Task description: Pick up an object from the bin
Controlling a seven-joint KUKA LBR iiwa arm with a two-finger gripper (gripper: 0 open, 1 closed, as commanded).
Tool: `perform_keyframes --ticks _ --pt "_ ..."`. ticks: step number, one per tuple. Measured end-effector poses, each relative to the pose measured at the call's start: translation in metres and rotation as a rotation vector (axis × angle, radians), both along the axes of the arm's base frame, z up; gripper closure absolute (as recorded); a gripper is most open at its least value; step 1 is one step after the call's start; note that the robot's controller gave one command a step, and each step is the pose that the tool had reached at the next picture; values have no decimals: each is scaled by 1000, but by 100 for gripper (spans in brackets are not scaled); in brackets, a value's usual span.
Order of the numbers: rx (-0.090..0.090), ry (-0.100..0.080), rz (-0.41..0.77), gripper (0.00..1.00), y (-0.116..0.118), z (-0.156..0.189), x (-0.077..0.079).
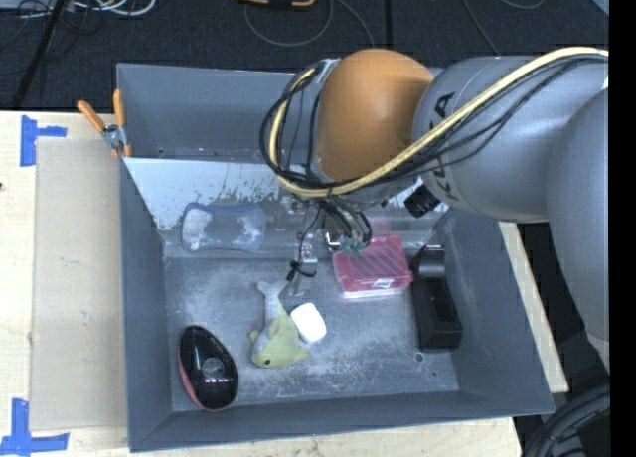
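Grey bin [144, 276] floor, dusty | we see a yellow-green plush toy [276, 344] mid-floor, white block [308, 323] against it | gripper [301, 268] just past its grey tail, toward the back wall; whether spread or closed we cannot tell | pink box [373, 268] beside gripper | black mouse [207, 369] front-left
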State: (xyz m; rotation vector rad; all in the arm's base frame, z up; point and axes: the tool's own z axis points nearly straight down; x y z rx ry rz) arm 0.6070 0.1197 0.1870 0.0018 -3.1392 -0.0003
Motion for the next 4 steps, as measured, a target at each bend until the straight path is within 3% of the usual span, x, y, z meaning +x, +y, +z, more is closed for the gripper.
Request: perform_keyframes --ticks 1,2,3,4 --pt "3 -6 58 0 -19 -23 -7" --pt "-1 1 255 0 -38 -73 -19" --pt "2 -2 521 0 -34 -109 -39" --pt "2 4 552 100 -73 -118 -67"
